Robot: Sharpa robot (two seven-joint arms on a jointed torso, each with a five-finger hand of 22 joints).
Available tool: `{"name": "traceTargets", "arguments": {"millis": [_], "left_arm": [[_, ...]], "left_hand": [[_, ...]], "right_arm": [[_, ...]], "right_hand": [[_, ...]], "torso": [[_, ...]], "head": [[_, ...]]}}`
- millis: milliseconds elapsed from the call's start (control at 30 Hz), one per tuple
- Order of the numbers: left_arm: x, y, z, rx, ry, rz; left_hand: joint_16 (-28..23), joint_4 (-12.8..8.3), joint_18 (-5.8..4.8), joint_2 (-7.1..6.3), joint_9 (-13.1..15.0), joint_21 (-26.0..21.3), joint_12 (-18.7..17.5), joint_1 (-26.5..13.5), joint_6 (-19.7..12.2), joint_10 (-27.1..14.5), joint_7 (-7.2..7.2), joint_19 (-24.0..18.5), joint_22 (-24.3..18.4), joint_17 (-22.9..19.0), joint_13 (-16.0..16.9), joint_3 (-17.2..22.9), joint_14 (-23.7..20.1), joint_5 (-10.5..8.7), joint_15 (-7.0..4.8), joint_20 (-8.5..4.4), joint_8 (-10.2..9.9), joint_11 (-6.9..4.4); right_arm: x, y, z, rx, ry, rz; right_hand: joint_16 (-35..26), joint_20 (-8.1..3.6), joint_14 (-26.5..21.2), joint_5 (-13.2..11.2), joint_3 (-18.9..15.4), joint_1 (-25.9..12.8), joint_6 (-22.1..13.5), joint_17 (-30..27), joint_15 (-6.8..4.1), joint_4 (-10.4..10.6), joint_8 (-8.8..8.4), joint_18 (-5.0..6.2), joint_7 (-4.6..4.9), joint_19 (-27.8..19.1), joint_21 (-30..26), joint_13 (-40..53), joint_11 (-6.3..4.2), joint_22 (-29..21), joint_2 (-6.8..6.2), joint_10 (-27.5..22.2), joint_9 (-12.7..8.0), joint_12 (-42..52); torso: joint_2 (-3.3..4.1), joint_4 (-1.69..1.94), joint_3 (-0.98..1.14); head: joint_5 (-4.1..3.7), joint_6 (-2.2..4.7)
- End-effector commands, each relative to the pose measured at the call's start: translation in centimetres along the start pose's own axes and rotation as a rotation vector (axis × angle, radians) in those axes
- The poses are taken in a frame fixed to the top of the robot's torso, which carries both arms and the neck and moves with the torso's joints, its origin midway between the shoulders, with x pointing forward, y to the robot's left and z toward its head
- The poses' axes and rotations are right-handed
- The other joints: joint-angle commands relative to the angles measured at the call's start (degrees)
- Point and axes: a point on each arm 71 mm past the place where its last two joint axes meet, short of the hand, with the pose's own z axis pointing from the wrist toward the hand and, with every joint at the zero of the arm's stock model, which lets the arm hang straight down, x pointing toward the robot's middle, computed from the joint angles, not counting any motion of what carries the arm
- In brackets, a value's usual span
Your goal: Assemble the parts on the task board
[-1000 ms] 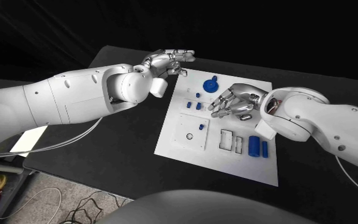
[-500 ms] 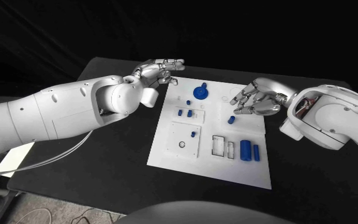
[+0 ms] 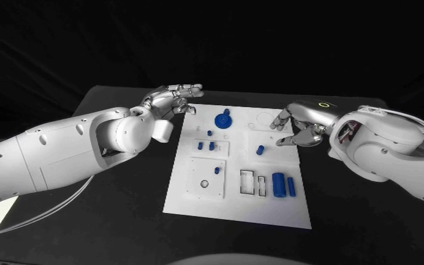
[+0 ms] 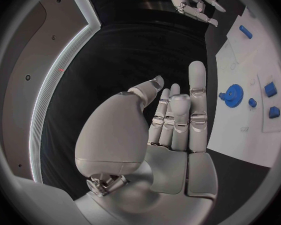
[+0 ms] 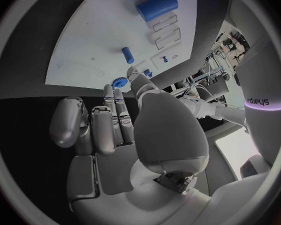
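White flat plastic task board [image 3: 231, 194] lies mid black surface [image 3: 115, 197]. Small blue parts on it: gear-shaped piece [image 3: 223, 120] at far end, short peg [image 3: 260, 150] near centre, two cylinders [image 3: 283, 185] by the rectangular slots. None held. Left hand [image 3: 173, 98] hovers off board's far-left corner, fingers apart, empty. Right hand [image 3: 300, 128] over right edge, fingers loosely spread, empty, nearest the peg, prob. staged for pickup.

A black table [image 3: 115, 173] stands against a dark backdrop [image 3: 212, 26].
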Motion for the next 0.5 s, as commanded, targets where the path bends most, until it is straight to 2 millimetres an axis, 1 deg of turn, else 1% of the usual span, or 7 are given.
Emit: {"name": "traceTargets", "arguments": {"millis": [33,167,233,267,333,400,500], "left_arm": [[0.2,-0.1,0.0,0.015,0.022,-0.003],[0.2,-0.1,0.0,0.015,0.022,-0.003],[0.2,-0.1,0.0,0.015,0.022,-0.003],[0.2,-0.1,0.1,0.015,0.022,-0.003],[0.2,-0.1,0.1,0.014,0.022,-0.003],[0.2,-0.1,0.1,0.014,0.023,-0.003],[0.2,-0.1,0.0,0.014,0.022,-0.003]], "left_hand": [[0.1,0.0,0.47,0.08,0.0,-0.2,0.2,0.0,-0.2,-0.4,0.02,-0.2,-0.1,0.0,-0.1,-0.3,-0.4,0.0,0.12,0.06,0.2,-0.15],[0.1,0.0,0.47,0.08,0.0,-0.2,0.2,0.0,-0.2,-0.4,0.02,-0.2,-0.1,0.0,-0.1,-0.3,-0.4,0.0,0.12,0.06,0.2,-0.15],[0.1,0.0,0.47,0.08,0.0,-0.2,0.2,0.0,-0.2,-0.4,0.02,-0.2,-0.1,0.0,-0.1,-0.3,-0.4,0.0,0.12,0.06,0.2,-0.15],[0.1,0.0,0.47,0.08,0.0,-0.2,0.2,0.0,-0.2,-0.4,0.02,-0.2,-0.1,0.0,-0.1,-0.3,-0.4,0.0,0.12,0.06,0.2,-0.15],[0.1,0.0,0.47,0.08,0.0,-0.2,0.2,0.0,-0.2,-0.4,0.02,-0.2,-0.1,0.0,-0.1,-0.3,-0.4,0.0,0.12,0.06,0.2,-0.15],[0.1,0.0,0.47,0.08,0.0,-0.2,0.2,0.0,-0.2,-0.4,0.02,-0.2,-0.1,0.0,-0.1,-0.3,-0.4,0.0,0.12,0.06,0.2,-0.15],[0.1,0.0,0.47,0.08,0.0,-0.2,0.2,0.0,-0.2,-0.4,0.02,-0.2,-0.1,0.0,-0.1,-0.3,-0.4,0.0,0.12,0.06,0.2,-0.15]], "right_arm": [[0.8,0.6,0.3,-0.022,0.027,-0.131],[1.9,1.4,0.9,-0.049,0.047,-0.135],[2.2,1.7,1.2,-0.059,0.055,-0.134],[2.5,2.0,1.3,-0.066,0.061,-0.133],[2.7,2.1,1.4,-0.071,0.066,-0.132],[3.0,2.3,1.5,-0.076,0.072,-0.132],[3.3,2.5,1.8,-0.083,0.077,-0.131]], "right_hand": [[-0.2,0.32,2.3,-0.1,-0.6,1.0,-0.4,0.0,0.42,0.2,-0.23,0.47,-0.22,0.1,-0.2,-0.5,0.13,0.0,0.19,0.4,-0.1,-0.4],[-0.1,0.2,2.4,-0.3,-0.6,2.1,-0.3,0.0,0.15,0.5,-0.22,0.48,-0.14,0.2,-0.2,-1.3,-0.14,0.1,0.99,1.2,-0.1,-0.7],[-0.1,0.06,2.4,-0.3,-0.6,2.4,-0.3,0.0,-0.04,0.6,-0.22,0.49,-0.04,0.2,-0.2,-1.6,-0.27,0.1,1.26,1.5,-0.1,-0.8],[-0.1,-0.15,2.4,-0.2,-0.5,2.7,-0.2,0.0,-0.32,0.7,-0.19,0.49,0.1,0.3,-0.1,-2.0,-0.41,0.1,1.54,1.9,0.0,-1.0],[-0.1,-0.31,2.4,-0.2,-0.4,2.9,-0.1,0.0,-0.5,0.7,-0.18,0.49,0.19,0.3,-0.1,-2.2,-0.52,0.1,1.71,2.2,0.0,-1.1],[-0.1,-0.55,2.5,-0.2,-0.3,3.2,0.1,0.1,-0.74,0.8,-0.17,0.47,0.33,0.3,-0.1,-2.6,-0.7,0.2,1.92,2.8,0.0,-1.3],[0.0,-0.82,2.5,-0.4,0.0,3.6,0.3,0.1,-1.03,1.0,-0.18,0.44,0.54,0.4,-0.1,-3.0,-0.9,0.2,2.29,3.6,0.0,-1.7]], "torso": [[0.06,0.08,-0.07],[0.07,0.02,-0.08],[0.06,0.06,-0.1],[0.05,0.1,-0.12],[0.06,0.21,-0.16],[0.06,0.23,-0.17],[0.03,-0.03,-0.16]], "head": [[-0.42,0.06],[-0.6,0.01],[-0.66,-0.01],[-0.75,-0.08],[-0.91,-0.08],[-1.01,-0.1],[-0.94,-0.13]]}}
